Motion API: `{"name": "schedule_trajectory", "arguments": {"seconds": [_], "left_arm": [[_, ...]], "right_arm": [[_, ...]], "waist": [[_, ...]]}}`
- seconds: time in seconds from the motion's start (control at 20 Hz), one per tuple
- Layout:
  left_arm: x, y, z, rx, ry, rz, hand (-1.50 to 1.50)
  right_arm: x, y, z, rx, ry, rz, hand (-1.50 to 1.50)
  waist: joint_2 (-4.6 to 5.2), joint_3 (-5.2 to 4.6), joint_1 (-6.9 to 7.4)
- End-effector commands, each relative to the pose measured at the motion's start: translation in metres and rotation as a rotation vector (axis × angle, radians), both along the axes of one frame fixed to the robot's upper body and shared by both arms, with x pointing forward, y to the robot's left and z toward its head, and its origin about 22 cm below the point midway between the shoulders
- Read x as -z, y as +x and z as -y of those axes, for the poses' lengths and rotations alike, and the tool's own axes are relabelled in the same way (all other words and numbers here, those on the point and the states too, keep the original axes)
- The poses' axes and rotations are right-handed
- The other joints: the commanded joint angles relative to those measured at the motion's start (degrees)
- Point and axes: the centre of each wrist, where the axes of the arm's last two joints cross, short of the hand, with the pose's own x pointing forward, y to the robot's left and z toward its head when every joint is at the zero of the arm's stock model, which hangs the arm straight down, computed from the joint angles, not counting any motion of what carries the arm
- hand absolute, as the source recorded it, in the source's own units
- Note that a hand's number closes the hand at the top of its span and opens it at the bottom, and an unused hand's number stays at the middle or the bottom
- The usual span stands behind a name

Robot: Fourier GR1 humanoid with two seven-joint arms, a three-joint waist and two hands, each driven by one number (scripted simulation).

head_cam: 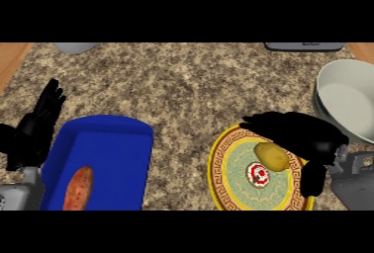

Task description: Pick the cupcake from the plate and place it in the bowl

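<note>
Right hand [303,133] hangs low over the plate [219,165], black and arched like a little roof. Its fingers point left and its thumb hangs down at the near side. They are not closed round anything yet, so the hand looks open.

Just under the hand sits the cupcake [272,156]. It shows as a smooth yellow-brown lump, a bit like a potato. It lies on the plate, up and right of the red and white mark in the middle, right at the edge of the palm. I think the hand is arched this way so it can close on the lump from above.

Past the hand, up and to the right, is the big pale bowl [350,106]. It stands near the plate, so the trip should be short.

Far on the other side, the left hand [40,121] rests open with its fingers up, out of the way. Next to it is a blue tray [110,143] with a long orange-brown food [78,188] in it. All of this sits on the speckled table [182,79].
</note>
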Motion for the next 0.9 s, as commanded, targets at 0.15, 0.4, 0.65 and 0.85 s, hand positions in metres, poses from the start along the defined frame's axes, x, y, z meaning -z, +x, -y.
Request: {"name": "schedule_trajectory", "arguments": {"seconds": [0.15, 0.4, 0.65, 0.85], "left_arm": [[-0.017, 0.003, -0.013, -0.011, 0.012, 0.001, 0.0], [0.007, -0.01, -0.023, -0.001, -0.005, 0.013, 0.0], [0.01, 0.001, 0.01, -0.006, 0.014, -0.004, 0.0], [-0.009, 0.011, -0.011, -0.013, -0.004, 0.006, 0.0]], "right_arm": [[0.037, -0.009, -0.01, -0.014, 0.016, 0.099, -1.5], [0.054, -0.015, 0.011, 0.0, -0.007, -0.003, -1.5], [0.056, -0.02, -0.012, 0.007, -0.042, -0.006, -1.5], [0.092, -0.027, -0.021, 0.008, -0.012, 0.007, -1.5]], "waist": [[-0.03, 0.01, -0.02], [-0.04, -0.02, -0.17], [-0.06, -0.02, -0.31], [-0.03, -0.01, -0.26]]}}
